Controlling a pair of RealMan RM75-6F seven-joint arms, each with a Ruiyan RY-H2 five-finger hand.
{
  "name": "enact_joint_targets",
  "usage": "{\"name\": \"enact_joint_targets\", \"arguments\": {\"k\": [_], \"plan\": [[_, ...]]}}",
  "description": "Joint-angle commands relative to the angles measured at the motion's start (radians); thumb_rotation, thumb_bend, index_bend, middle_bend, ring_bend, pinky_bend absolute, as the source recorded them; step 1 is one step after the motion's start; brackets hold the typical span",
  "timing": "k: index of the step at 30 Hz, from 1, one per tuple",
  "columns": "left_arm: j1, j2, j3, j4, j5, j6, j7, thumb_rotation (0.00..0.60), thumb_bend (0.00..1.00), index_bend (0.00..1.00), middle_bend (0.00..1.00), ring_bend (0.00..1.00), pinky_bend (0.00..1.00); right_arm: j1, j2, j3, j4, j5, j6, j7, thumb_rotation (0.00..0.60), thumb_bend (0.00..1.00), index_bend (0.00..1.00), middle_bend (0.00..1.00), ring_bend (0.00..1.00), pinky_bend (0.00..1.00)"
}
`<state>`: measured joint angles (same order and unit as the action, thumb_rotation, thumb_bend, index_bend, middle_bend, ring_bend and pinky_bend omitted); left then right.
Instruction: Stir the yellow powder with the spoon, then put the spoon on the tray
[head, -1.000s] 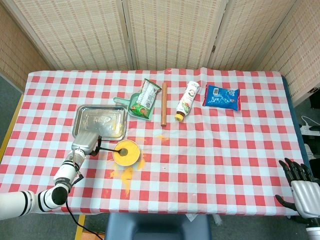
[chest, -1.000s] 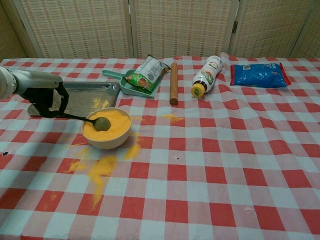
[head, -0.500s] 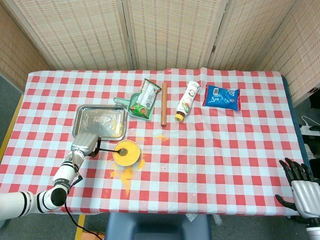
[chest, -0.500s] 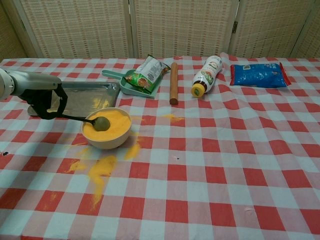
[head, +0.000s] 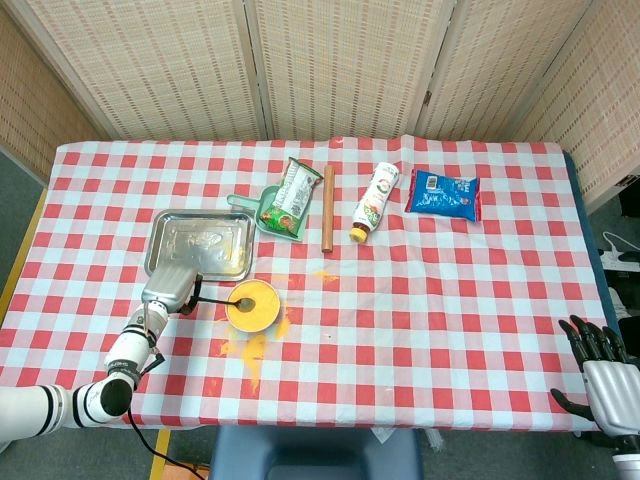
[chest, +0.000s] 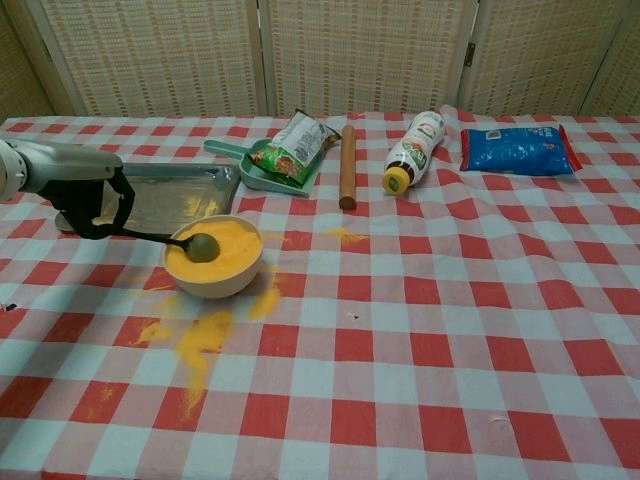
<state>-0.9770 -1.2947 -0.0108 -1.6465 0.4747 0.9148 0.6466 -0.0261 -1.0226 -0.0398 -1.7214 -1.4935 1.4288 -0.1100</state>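
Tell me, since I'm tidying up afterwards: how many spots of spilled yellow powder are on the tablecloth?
3: a big patch in front of the bowl, a streak at its right, and a small patch near the rolling pin. Faint dustings may escape notice.

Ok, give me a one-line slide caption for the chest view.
Left hand holds the spoon in the bowl of yellow powder, beside the tray.

we see the bowl just in front of the tray, the spoon resting in its powder. spilled powder lies before the bowl. behind sit the dustpan with a packet on it, then rightward the rolling pin, bottle and bag.
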Motion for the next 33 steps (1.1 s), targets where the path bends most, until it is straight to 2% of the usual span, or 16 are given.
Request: {"name": "enact_joint_targets", "arguments": {"k": [1,9,13,20,23,28,33], "plan": [[0.022,-0.005,0.004,-0.011,0.064,0.039,-0.016,0.600,0.49,0.85,1.00,1.00,1.00,0.000,-0.001,0.000,0.000,0.001,-0.001,-0.001,0.600,0.12,0.00,0.00,0.00,0.00],[0.083,-0.005,0.006,-0.056,0.227,0.137,-0.056,0.600,0.52,0.94,1.00,1.00,1.00,-0.002,-0.001,-0.003,-0.005,-0.008,0.004,-0.005,0.600,0.12,0.00,0.00,0.00,0.00],[0.121,-0.002,-0.002,-0.074,0.312,0.188,-0.099,0.600,0.57,0.96,1.00,1.00,1.00,-0.003,0.001,-0.005,-0.006,-0.014,0.008,-0.002,0.600,0.12,0.00,0.00,0.00,0.00],[0.212,-0.038,-0.008,-0.067,0.502,0.342,-0.168,0.600,0.61,0.98,1.00,1.00,1.00,-0.006,0.005,-0.009,-0.008,-0.026,0.015,0.006,0.600,0.12,0.00,0.00,0.00,0.00],[0.255,-0.081,0.003,-0.028,0.609,0.427,-0.184,0.600,0.63,0.98,1.00,1.00,1.00,-0.008,0.007,-0.012,-0.009,-0.034,0.019,0.008,0.600,0.12,0.00,0.00,0.00,0.00],[0.307,-0.170,0.055,0.102,0.797,0.539,-0.119,0.600,0.64,0.98,1.00,1.00,1.00,-0.010,0.010,-0.017,-0.012,-0.047,0.025,0.015,0.600,0.12,0.00,0.00,0.00,0.00],[0.339,-0.265,0.065,0.243,0.898,0.574,-0.127,0.600,0.64,0.98,1.00,1.00,1.00,-0.012,0.015,-0.021,-0.012,-0.057,0.028,0.025,0.600,0.12,0.00,0.00,0.00,0.00]]}}
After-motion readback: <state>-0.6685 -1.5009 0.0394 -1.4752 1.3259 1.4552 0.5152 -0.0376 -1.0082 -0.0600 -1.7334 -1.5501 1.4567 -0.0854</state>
